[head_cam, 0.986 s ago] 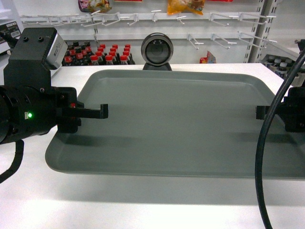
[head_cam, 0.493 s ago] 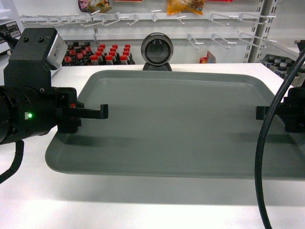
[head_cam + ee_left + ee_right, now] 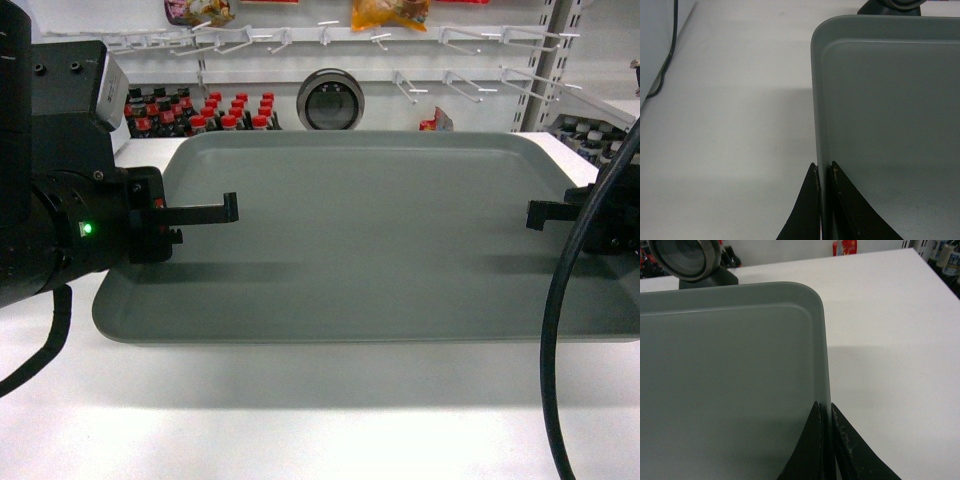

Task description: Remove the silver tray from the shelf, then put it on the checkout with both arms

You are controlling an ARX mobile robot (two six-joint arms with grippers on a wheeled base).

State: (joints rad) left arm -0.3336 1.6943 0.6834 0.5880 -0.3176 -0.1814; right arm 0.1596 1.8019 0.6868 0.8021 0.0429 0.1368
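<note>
The silver tray (image 3: 380, 240) spans the middle of the scene, its long sides running left to right above the white checkout (image 3: 300, 420). A soft shadow lies on the tabletop beneath its near edge; whether the tray rests on the surface or hangs just above it cannot be told. Its inside is bare matte grey, with a low raised rim and rounded corners.

At the tray's left short edge, the left gripper (image 3: 824, 200) is clamped on the rim: in the left wrist view one dark finger sits outside the rim and the other inside, pinched tight with the rim between them. In the head view its upper finger reaches in over the tray floor from a bulky black wrist that shows a green light (image 3: 87, 229).

At the right short edge, the right gripper (image 3: 828, 440) pinches the rim the same way, one finger either side. A thick black cable (image 3: 560, 330) loops down in front of that arm.

Just beyond the tray's far edge stands a round grey camera (image 3: 330, 99) on a dark base. Farther back are red-capped drink bottles (image 3: 205, 118) on a shelf board, white peg hooks (image 3: 420, 85) and hanging snack packets (image 3: 390, 12).
</note>
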